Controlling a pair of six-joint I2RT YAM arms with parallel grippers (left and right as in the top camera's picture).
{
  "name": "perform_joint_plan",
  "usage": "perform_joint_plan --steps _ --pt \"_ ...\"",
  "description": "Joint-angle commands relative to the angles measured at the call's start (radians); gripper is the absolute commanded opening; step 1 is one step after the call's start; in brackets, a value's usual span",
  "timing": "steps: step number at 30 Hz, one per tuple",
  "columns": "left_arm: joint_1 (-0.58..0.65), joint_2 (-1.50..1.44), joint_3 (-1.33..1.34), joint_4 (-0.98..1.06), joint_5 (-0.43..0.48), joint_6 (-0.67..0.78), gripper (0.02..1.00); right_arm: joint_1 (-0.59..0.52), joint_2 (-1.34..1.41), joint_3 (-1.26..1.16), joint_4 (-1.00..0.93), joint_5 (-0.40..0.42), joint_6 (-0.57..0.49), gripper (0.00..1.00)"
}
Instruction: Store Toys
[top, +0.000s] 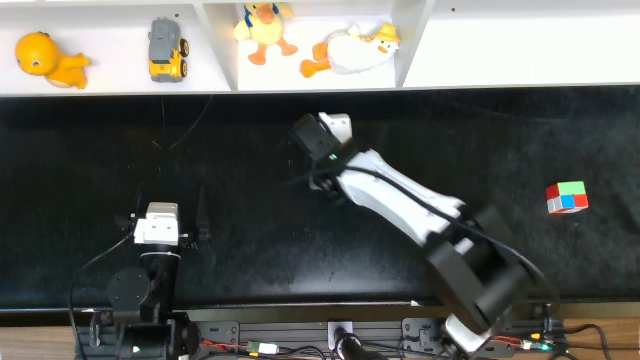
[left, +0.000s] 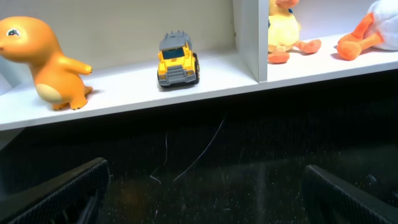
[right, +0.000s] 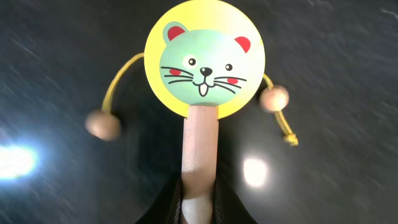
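Spanning the scene: desk (top: 250, 250), black, finely scratched, with bright glints of lamp light on it.
Shelf: white shelf (top: 500, 45) along the desk's far edge, split by upright dividers.
Left compartment: orange figure (left: 46, 62) and yellow truck (left: 177, 60), apart, both upright.
Middle compartment: yellow duck plush (top: 265, 28) sitting, white duck plush (top: 350, 50) lying just beside it.
Cube: coloured cube (top: 567, 197) on the desk at my right, well apart from both arms.
Near edge: cables (top: 260, 347) and arm mounts along the desk's front.
Right tool: my right tool (right: 199, 202) pinches the bottom of the wooden handle of the rattle drum (right: 205, 68), out over the desk's middle, near the shelf.
Rattle drum: yellow disc with a green cat face, one wooden bead on a cord at each side.
Left tool: my left tool (left: 206, 165) has its fingers spread wide, nothing between them, high over the desk's left part, facing the shelf.
Hard to make out: whether the drum touches the desk; the beads are blurred.
Cut off: handle end hidden between my fingers; from above, my right arm covers the drum.
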Motion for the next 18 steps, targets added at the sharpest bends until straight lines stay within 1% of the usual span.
perform_joint_plan --steps 1,4,7,11,14,16,18 --pt "-0.005 -0.012 -0.002 -0.005 -0.008 -0.008 0.998 -0.077 -0.238 -0.135 -0.002 0.036 -0.024 0.045" --pt "-0.005 -0.012 -0.002 -0.005 -0.008 -0.008 0.998 -0.150 -0.395 -0.227 -0.031 0.034 -0.061 0.042" --pt "-0.005 -0.012 -0.002 -0.005 -0.008 -0.008 0.998 -0.235 -0.523 -0.251 -0.137 0.031 -0.124 0.042" --pt "-0.005 -0.012 -0.002 -0.005 -0.008 -0.008 0.996 -0.359 -0.610 -0.247 -0.195 0.030 -0.281 0.045" --pt "-0.005 -0.012 -0.002 -0.005 -0.008 -0.008 0.998 -0.449 -0.617 -0.235 -0.168 0.026 -0.362 0.045" --pt "-0.005 -0.012 -0.002 -0.005 -0.008 -0.008 0.998 -0.492 -0.603 -0.215 -0.131 0.006 -0.458 0.045" --pt "-0.005 -0.012 -0.002 -0.005 -0.008 -0.008 0.998 -0.520 -0.581 -0.188 -0.107 0.005 -0.529 0.045"
